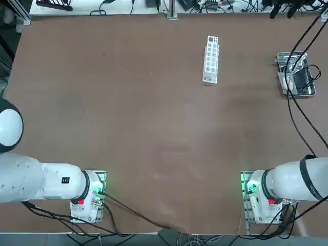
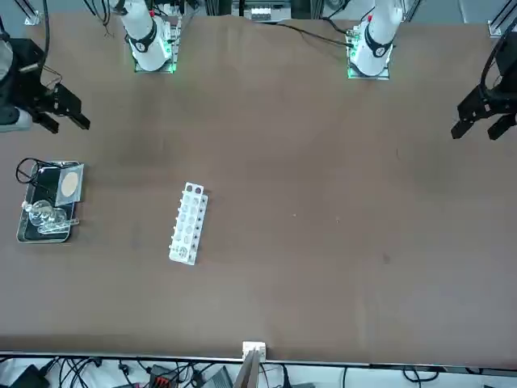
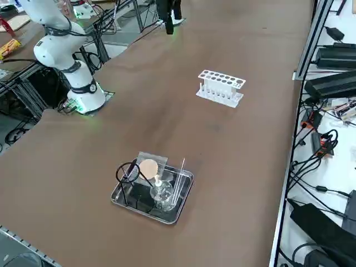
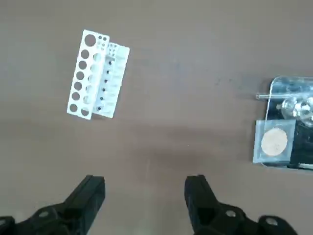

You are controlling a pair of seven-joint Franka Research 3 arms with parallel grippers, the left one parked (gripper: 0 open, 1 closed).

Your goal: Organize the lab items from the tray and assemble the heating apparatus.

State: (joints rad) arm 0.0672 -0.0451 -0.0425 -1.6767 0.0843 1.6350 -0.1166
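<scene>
Four lab items are seen lying together in the small steel tray (image 3: 186,186), which sits near the table's edge on the robot's right side: a clear glass burner (image 3: 161,192) with a rounded body, a thin glass rod, a thin black wire ring stand (image 3: 127,173) resting at one end, and a grey square mesh (image 3: 149,165) with a pale round centre, which overhangs the tray's rim. The tray is shiny, rectangular with rounded corners, raised at the rim and dark inside. Nothing from the tray is yet set out on the brown table (image 1: 128,133), so the task is judged to be at its very start, with the first pick still to be made. The right gripper (image 4: 144,196) is held above bare table, well apart from the tray, its black jaws spread wide and empty. The next move is judged to call for a reach across to the tray and a careful descent, since the glass is fragile and the wire stand is slim and crowded against the other pieces. A long white rack with round holes (image 1: 211,59) lies further along the table.
</scene>
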